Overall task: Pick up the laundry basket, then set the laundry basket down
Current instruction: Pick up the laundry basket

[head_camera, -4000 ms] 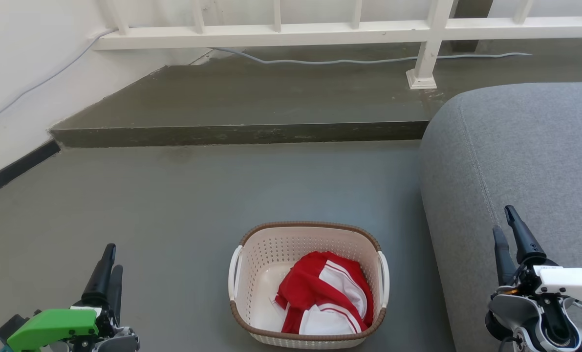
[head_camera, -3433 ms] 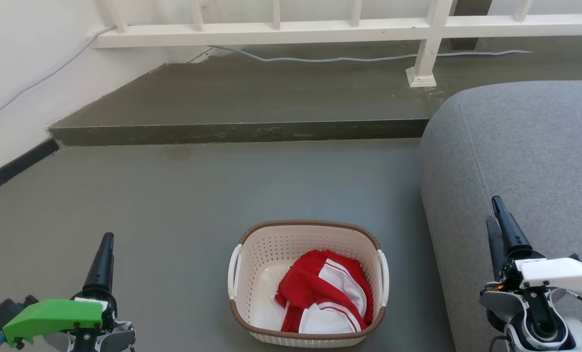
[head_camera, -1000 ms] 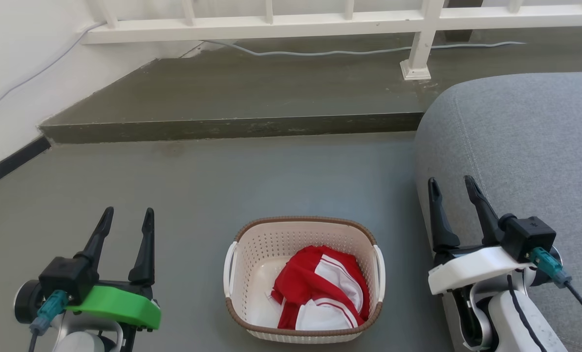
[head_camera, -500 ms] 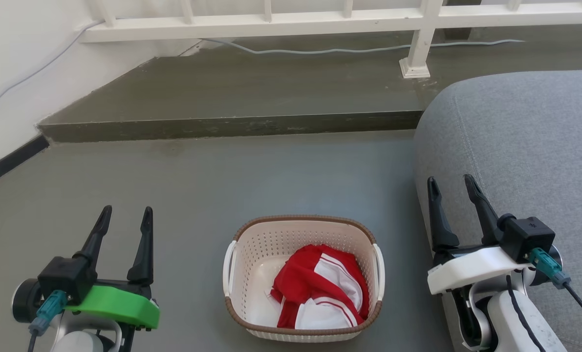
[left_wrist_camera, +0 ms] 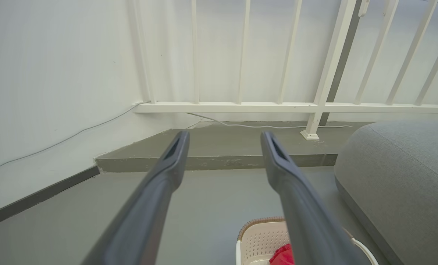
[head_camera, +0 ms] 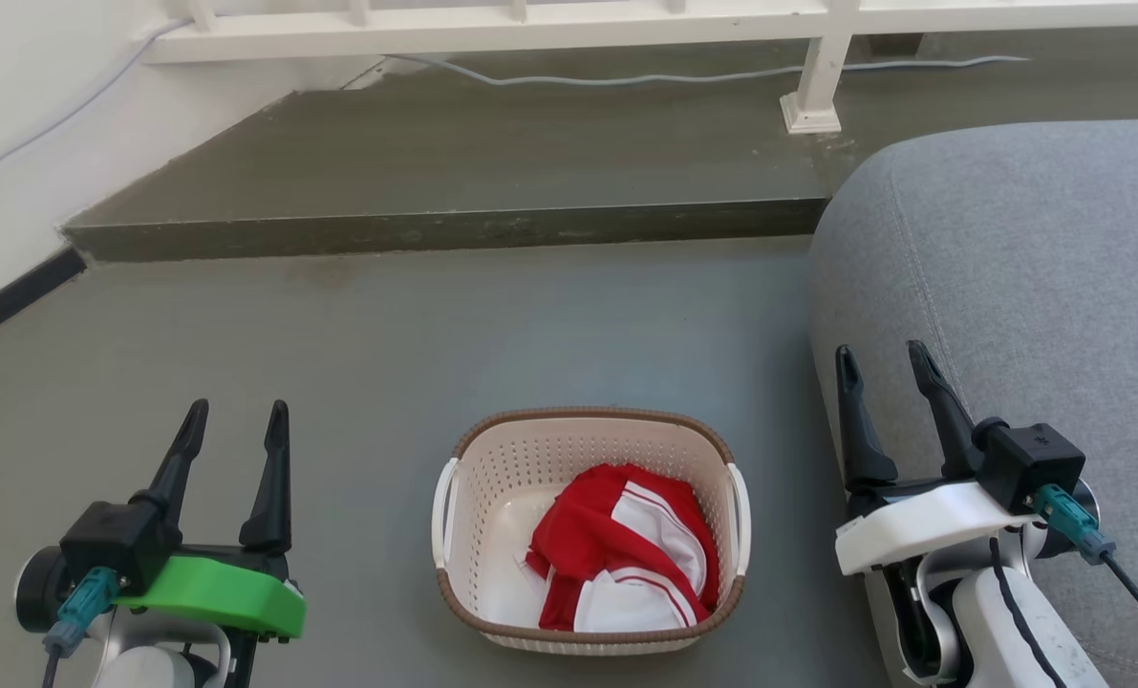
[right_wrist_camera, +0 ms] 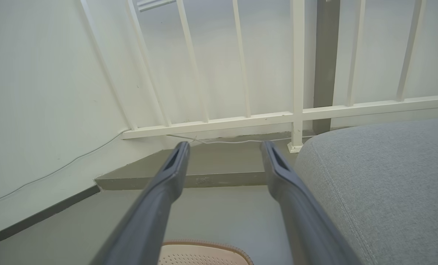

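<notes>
fingers (head_camera: 270, 468) spread, laundry basket (head_camera: 549, 457) holds red garment (head_camera: 595, 537)

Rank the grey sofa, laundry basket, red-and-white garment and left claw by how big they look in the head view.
1. grey sofa
2. laundry basket
3. red-and-white garment and left claw: these look about alike, and the claw is nearer the camera, so I leave them unranked.

No readable text, labels, brands or numbers on anything in view.
</notes>
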Available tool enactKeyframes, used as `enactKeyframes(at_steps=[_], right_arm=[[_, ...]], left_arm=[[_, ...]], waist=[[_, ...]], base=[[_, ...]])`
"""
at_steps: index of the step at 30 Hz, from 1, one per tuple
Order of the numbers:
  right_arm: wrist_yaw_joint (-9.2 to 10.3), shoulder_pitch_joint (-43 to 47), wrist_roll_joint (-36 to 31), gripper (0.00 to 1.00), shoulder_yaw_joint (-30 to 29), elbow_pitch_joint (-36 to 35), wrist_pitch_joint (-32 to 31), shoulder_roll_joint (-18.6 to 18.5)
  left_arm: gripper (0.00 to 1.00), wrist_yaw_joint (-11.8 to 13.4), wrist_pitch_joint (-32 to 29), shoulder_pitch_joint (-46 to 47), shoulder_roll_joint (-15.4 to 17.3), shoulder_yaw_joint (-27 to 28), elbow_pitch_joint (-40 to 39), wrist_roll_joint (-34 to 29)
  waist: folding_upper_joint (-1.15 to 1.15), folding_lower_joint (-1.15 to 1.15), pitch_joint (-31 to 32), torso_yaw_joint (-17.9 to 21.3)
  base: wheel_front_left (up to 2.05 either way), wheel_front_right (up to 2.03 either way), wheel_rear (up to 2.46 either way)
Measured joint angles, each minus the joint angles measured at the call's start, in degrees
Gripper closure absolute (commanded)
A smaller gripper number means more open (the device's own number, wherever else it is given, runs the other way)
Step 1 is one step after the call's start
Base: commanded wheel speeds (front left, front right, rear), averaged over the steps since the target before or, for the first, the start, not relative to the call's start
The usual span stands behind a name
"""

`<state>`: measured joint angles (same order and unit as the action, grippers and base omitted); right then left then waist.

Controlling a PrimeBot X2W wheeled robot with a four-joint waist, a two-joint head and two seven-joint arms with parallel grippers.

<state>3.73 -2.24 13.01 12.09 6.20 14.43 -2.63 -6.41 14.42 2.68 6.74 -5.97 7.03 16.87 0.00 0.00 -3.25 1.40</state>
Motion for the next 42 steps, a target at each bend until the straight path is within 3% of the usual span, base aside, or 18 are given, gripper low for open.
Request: enactKeyframes(at_steps=[13, 25, 42], right_arm=[[1.48, -0.05, 1.04, 0.00, 0.53, -0.34, 0.00, 0.02], [2.52, -4.71, 2.18, 0.00, 2.33, -0.11, 0.00, 0.00], [3.37, -12.28, 5.35, 0.00, 3.37, 8.62, 0.15, -0.07]], left_arm=[[0.00, -0.47, 0.00, 0.42, 0.46, 0.55, -0.21, 0.11], [0.00, -0.71, 0.00, 5.21, 3.18, 0.33, 0.20, 2.88], [0.00, -0.74, 0.00, 16.03, 7.71, -10.05, 8.02, 10.65]], waist=[[0.00, 0.00, -4.58, 0.64], [0.00, 0.00, -12.40, 1.40], [0.00, 0.01, -25.87, 2.04]], base=[[0.00, 0.00, 0.00], [0.00, 0.00, 0.00], [0.00, 0.00, 0.00]])
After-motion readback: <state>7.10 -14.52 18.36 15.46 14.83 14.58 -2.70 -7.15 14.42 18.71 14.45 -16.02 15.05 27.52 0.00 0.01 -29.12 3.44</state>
